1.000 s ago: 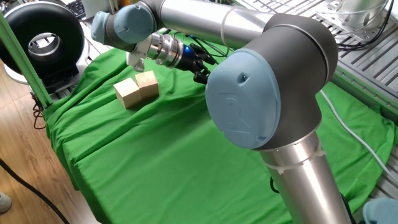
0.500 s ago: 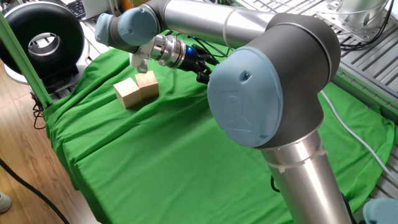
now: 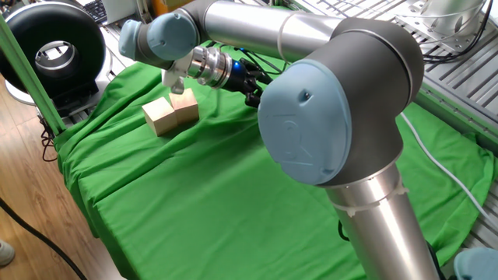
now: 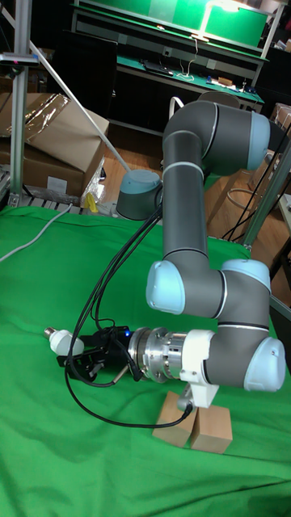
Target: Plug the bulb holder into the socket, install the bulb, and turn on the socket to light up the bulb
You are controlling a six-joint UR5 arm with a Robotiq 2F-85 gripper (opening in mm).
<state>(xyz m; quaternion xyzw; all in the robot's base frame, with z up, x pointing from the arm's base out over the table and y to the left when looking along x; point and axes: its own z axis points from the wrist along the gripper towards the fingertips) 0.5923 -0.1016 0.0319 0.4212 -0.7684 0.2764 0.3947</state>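
Wooden floor [image 3: 31,202], cardboard boxes [image 4: 56,141]

**Lighting and picture quality**

Even, bright indoor light in both views. Soft shadows under the wooden blocks [image 3: 171,112]. Mild glare on the arm's metal tube [image 3: 257,23]. Tall view: overexposed panel at 12 o'clock. Focus adequate.

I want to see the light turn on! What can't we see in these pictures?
- Socket and bulb holder: in neither view.
- Gripper: only its fingertips hidden behind the arm in the fixed view; dark against cables in the tall fixed view, jaws unclear.
- Bulb: dome partly covered by the gripper.
- Wooden blocks: partly behind the wrist.
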